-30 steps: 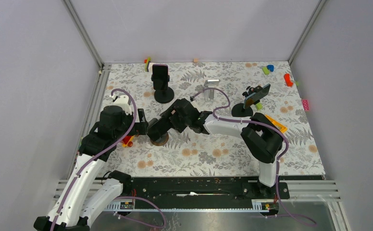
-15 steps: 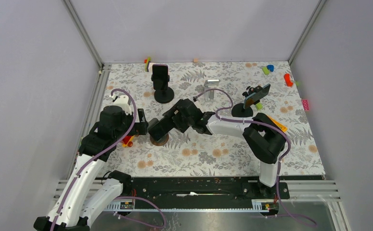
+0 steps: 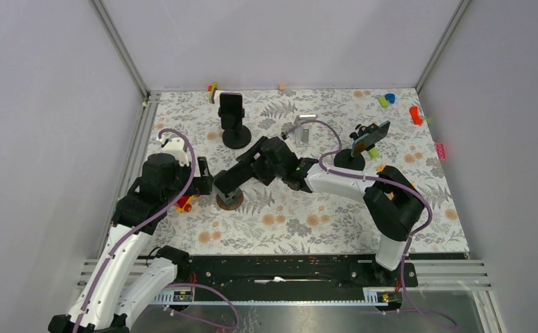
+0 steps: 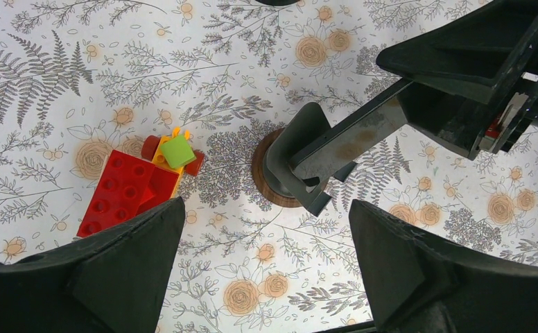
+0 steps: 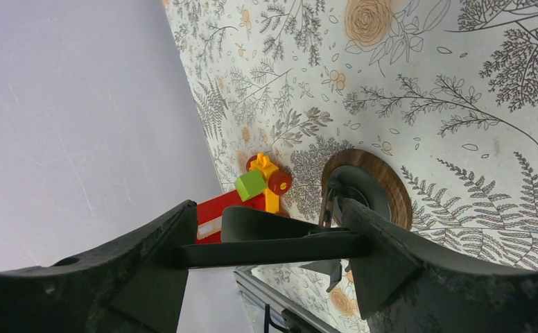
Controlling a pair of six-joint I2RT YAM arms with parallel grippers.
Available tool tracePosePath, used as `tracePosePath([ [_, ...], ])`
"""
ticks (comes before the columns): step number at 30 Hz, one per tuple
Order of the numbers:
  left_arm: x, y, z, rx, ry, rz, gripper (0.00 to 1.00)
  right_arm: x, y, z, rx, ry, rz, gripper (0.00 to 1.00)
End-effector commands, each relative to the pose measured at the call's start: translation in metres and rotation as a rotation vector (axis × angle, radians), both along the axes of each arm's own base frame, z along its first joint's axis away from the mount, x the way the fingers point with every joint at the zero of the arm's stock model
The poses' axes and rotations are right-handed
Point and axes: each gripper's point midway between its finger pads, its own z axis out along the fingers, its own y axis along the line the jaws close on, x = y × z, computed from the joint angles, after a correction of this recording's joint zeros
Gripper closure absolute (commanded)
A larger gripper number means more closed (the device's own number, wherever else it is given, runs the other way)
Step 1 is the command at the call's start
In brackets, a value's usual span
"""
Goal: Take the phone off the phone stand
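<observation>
Since the earlier frame my right claw [image 3: 235, 179] has drawn back and up, tilting the phone [image 4: 353, 135] away from the stand [image 4: 259, 170]. Hazard: the phone's low end appears to sit at the stand's top; if it snags, the stand tips or drags toward the bricks [image 4: 124, 191]. Right claw: fairly wide, clamped across the phone's edges. Left claw [image 4: 264, 208]: fully wide, empty, above the stand.

phone [image 4: 353, 139] at phone stand [image 4: 283, 166] left front, toy bricks [image 4: 131, 191] just left, second stand [image 3: 236, 137] behind, third stand [image 3: 349, 159] right rear
</observation>
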Motion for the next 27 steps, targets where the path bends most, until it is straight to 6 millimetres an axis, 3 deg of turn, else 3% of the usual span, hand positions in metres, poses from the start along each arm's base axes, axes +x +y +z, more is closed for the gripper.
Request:
tracePosePath([
  [1,0.006,0.001,0.022,-0.012,-0.081,0.013,0.01,0.011,-0.003,0.060,0.068,-0.143,-0.001,1.00],
  [8,0.007,0.003,0.027,-0.022,-0.099,0.030,0.01,0.004,-0.016,0.083,0.017,-0.234,0.037,1.00],
  [19,0.010,-0.006,0.032,-0.058,-0.095,0.009,0.02,-0.016,-0.049,0.098,-0.119,-0.349,0.119,1.00],
  [27,0.015,-0.015,0.040,-0.112,-0.105,0.001,0.02,-0.041,-0.088,0.115,-0.263,-0.470,0.219,1.00],
])
